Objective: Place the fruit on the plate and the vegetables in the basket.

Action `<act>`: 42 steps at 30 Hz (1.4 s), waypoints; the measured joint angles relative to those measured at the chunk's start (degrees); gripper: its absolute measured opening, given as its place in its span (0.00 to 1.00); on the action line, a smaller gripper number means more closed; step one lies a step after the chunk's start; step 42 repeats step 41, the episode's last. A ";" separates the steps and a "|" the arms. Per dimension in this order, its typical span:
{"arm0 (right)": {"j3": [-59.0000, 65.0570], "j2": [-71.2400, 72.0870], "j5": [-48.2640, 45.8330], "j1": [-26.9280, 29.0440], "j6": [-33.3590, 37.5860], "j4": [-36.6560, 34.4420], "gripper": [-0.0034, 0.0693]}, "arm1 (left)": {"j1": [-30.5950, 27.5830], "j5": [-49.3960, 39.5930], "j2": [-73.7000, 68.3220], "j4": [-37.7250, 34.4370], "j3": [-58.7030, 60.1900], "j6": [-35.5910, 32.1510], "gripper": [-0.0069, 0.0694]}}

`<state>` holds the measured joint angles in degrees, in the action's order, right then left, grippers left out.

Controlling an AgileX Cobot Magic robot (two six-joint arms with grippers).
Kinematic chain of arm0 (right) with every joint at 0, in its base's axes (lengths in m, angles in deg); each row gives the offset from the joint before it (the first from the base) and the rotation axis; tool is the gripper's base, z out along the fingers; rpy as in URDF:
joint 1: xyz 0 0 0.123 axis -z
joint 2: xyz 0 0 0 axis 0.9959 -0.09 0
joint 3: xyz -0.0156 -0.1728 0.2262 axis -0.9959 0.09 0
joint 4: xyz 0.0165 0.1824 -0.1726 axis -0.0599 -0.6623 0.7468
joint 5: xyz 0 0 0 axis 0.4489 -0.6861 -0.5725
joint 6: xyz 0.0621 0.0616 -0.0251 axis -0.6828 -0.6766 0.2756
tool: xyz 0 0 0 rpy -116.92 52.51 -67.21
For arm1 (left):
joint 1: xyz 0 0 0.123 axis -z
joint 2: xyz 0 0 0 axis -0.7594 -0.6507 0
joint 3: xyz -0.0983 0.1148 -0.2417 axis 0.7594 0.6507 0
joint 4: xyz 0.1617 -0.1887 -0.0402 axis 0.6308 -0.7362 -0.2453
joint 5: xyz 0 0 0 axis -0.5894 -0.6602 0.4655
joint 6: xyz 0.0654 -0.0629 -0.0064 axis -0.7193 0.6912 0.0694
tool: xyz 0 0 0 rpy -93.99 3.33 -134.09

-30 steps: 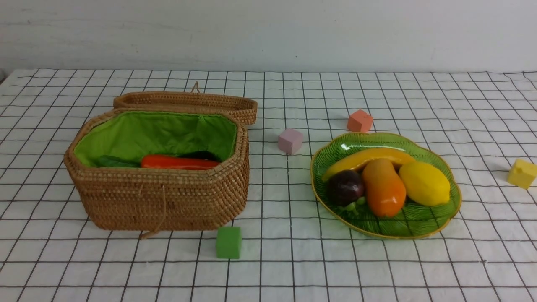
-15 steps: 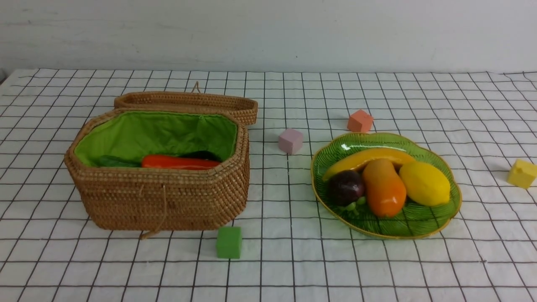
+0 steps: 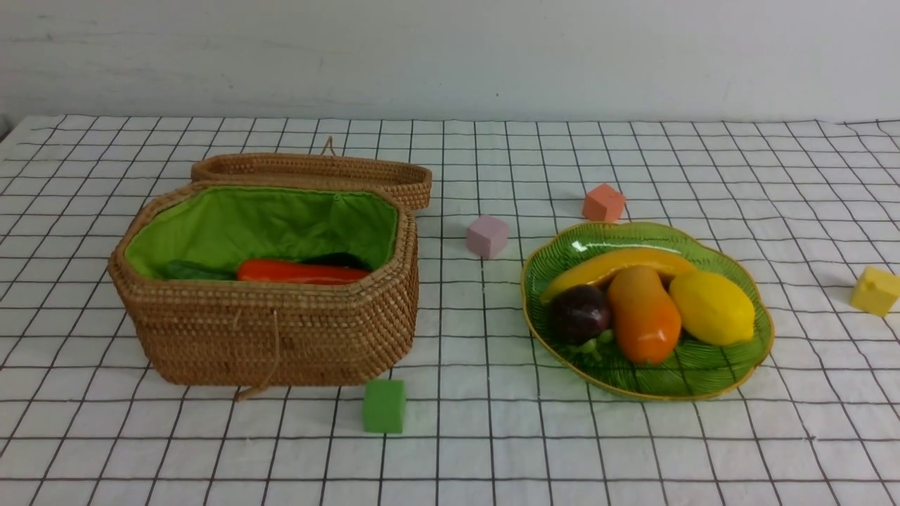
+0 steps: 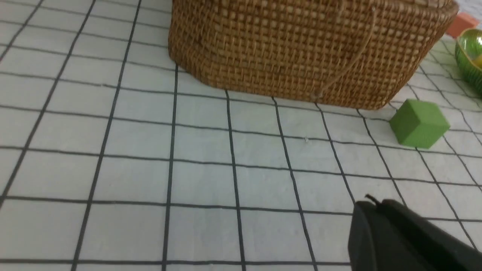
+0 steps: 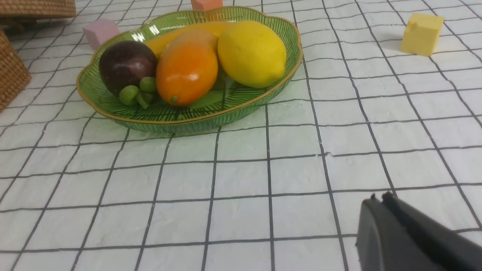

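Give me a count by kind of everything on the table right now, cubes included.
Fruit on the plate: 4: banana, mangosteen, mango, lemon
Vegetables visible in the basket: 3: a green one, carrot, a dark one behind it; any others are hidden
Foam cubes: 4: green, pink, orange, yellow
Containers: 2
Total: 13

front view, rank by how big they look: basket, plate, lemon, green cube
1. basket
2. plate
3. lemon
4. green cube, though it sits nearest the camera, so it looks bigger than it would farther back.
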<state>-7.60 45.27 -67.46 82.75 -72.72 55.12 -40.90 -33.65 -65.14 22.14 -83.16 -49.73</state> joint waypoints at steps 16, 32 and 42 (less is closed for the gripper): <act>0.00 0.00 -0.07 0.00 0.00 0.00 0.05 | 0.00 -0.14 0.00 0.00 0.00 0.60 0.07; -0.02 0.00 -0.07 0.00 0.00 0.00 0.07 | 0.00 -0.14 0.00 0.00 0.00 0.60 0.07; -0.02 0.00 -0.07 0.00 0.00 0.00 0.09 | 0.00 -0.14 0.00 0.00 0.00 0.60 0.07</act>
